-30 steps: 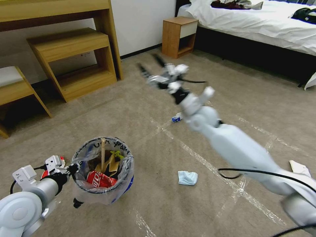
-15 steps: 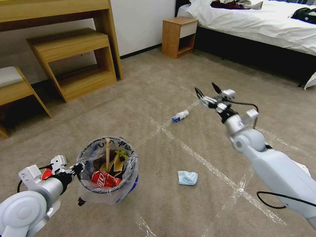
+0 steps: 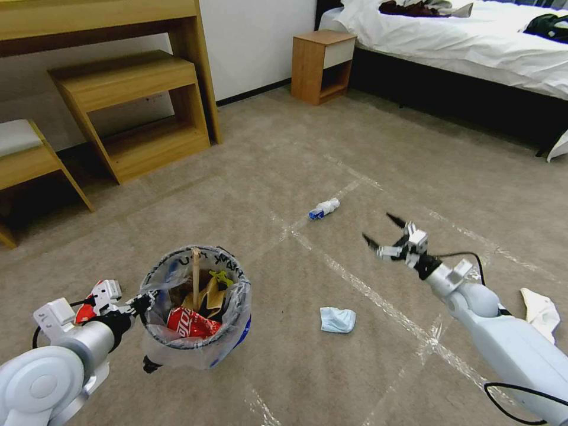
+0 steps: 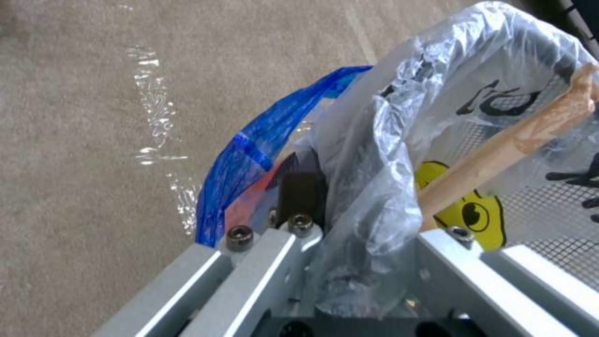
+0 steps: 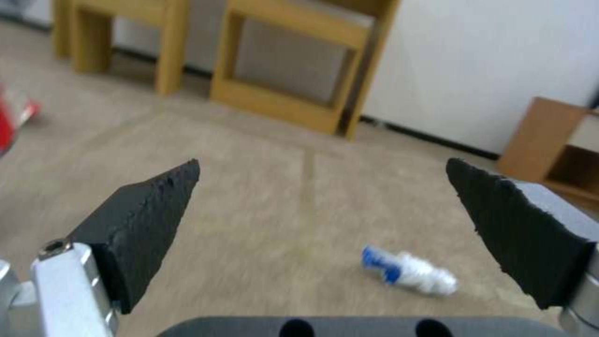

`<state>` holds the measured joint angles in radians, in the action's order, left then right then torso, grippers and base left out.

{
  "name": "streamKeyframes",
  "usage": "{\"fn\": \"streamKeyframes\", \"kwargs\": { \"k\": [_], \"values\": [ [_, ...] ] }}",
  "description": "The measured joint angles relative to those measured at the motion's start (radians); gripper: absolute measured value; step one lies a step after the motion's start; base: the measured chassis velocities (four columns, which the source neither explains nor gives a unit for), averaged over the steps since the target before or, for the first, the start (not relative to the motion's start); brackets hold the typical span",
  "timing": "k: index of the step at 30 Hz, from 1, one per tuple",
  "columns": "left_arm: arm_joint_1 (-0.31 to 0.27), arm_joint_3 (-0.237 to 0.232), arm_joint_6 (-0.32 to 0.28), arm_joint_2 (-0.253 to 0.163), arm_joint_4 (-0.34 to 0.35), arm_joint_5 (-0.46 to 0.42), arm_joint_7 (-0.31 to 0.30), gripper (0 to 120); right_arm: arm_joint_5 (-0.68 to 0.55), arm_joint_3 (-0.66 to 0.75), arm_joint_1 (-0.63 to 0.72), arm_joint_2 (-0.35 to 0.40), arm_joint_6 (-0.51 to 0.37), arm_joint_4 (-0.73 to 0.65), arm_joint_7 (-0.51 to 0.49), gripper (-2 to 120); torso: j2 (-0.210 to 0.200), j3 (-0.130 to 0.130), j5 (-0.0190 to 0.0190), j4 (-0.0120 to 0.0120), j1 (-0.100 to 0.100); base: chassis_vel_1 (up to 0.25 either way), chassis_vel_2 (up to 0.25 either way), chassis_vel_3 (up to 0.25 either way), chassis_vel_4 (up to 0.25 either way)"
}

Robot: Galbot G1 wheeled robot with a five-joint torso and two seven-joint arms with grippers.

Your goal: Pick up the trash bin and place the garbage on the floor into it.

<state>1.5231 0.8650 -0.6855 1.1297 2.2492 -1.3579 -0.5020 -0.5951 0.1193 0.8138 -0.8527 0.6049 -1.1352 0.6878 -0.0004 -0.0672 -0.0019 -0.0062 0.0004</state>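
Note:
The trash bin, lined with a clear lettered bag, hangs just off the floor at lower left. My left gripper is shut on its rim and bag. Inside are a red can, a wooden stick and brown paper. My right gripper is open and holds nothing, low over the carpet to the right. A white-blue bottle lies beyond it. A light-blue mask lies between bin and right arm, and a white tissue at far right.
A wooden desk with a lower shelf and a stool stand along the left wall. A nightstand and a bed fill the far right. Shiny tape lines cross the carpet.
My right arm has swung from high over the far floor down and back to the right, its gripper still open. The bin has shifted slightly right in the left gripper's hold.

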Motion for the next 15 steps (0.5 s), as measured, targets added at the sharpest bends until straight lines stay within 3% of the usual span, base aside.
{"fn": "streamKeyframes", "kwargs": {
  "k": [15],
  "values": [
    [0.005,-0.005,0.001,0.011,0.006,0.014,0.002,0,0.146,-0.079,0.005,0.006,0.076,0.155,0.160,100,0.000,0.000,0.0000,0.0000,0.000,0.000,0.000,0.000,0.000]
  ]
}}
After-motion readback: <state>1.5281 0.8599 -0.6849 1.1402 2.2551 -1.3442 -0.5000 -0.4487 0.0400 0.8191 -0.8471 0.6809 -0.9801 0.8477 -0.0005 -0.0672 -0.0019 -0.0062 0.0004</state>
